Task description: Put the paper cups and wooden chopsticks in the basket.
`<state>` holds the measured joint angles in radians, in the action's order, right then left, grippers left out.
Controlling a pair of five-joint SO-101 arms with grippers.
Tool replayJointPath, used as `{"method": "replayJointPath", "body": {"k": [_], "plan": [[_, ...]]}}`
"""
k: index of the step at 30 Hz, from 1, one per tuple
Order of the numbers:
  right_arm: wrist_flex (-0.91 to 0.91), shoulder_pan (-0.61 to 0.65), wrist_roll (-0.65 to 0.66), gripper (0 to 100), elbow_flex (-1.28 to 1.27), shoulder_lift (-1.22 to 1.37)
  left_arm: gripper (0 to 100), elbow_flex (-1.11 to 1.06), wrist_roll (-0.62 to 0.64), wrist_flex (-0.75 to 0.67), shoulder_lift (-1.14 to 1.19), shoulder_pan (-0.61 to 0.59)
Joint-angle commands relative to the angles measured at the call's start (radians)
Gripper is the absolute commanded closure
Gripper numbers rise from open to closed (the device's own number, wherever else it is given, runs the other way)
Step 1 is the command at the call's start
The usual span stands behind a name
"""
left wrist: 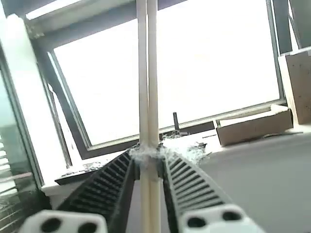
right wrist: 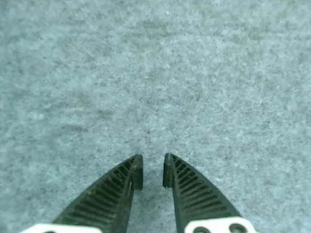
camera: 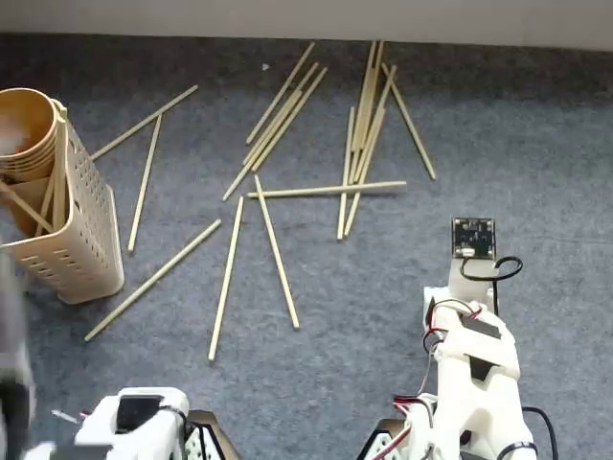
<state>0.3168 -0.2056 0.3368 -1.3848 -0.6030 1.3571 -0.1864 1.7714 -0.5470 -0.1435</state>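
Observation:
My left gripper (left wrist: 149, 158) is shut on two wooden chopsticks (left wrist: 147, 73) held side by side, raised off the table and pointing toward a bright window. The cream perforated basket (camera: 81, 240) stands at the table's left edge with stacked paper cups (camera: 27, 129) and a few chopsticks inside. Several loose chopsticks (camera: 278, 254) lie scattered across the grey carpet, with a denser cluster (camera: 364, 125) toward the back. My right gripper (right wrist: 152, 171) hangs slightly open over bare carpet, nothing between its fingers. The right arm (camera: 474, 345) sits at the front right, away from the sticks.
A blurred shape of an arm (camera: 14, 383) shows at the left edge below the basket. The left arm's white base (camera: 134, 422) is at the front. Bare carpet (camera: 536, 172) extends to the right of the chopsticks.

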Motion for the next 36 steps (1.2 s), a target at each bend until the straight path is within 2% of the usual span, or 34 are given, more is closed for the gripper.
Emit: {"method": "replayJointPath", "body": {"k": [1, 3, 5, 7, 10, 12, 13, 19, 22, 24, 28, 36], "plan": [[-0.019, 0.007, 0.017, 91.8, 0.004, -0.025, 100, -0.467, -0.011, 0.005, -0.4, -0.012], [-0.019, 0.007, 0.017, 91.8, 0.004, -0.025, 100, -0.794, -0.017, -0.002, -0.611, -0.01], [-0.019, 0.007, 0.017, 91.8, 0.004, -0.025, 100, -1.164, -0.049, -0.138, -0.78, -0.008], [-0.019, 0.007, 0.017, 91.8, 0.004, -0.025, 100, -1.549, -0.074, -0.399, -0.911, -0.03], [-0.019, 0.007, 0.017, 91.8, 0.004, -0.025, 100, -1.998, -0.077, -0.864, -1.027, -0.179], [-0.019, 0.007, 0.017, 91.8, 0.004, -0.025, 100, -2.126, -0.048, -1.12, -1.023, -0.225], [-0.019, 0.007, 0.017, 91.8, 0.004, -0.025, 100, -2.152, -0.035, -1.177, -0.998, -0.232], [-0.019, 0.007, 0.017, 91.8, 0.004, -0.025, 100, -2.091, -0.023, -1.2, -0.682, -0.246], [-0.019, 0.007, 0.017, 91.8, 0.004, -0.025, 100, -2.011, 0.078, -1.2, -0.532, -0.315], [-0.019, 0.008, 0.017, 91.8, 0.004, -0.025, 100, -1.952, 0.103, -1.194, -0.473, -0.367], [-0.019, 0.008, 0.017, 91.8, 0.004, -0.025, 100, -1.934, 0.103, -1.192, -0.443, -0.386], [-0.019, 0.008, 0.017, 91.8, 0.004, -0.025, 100, -2.074, 0.101, -1.201, -0.441, -0.403]]}}
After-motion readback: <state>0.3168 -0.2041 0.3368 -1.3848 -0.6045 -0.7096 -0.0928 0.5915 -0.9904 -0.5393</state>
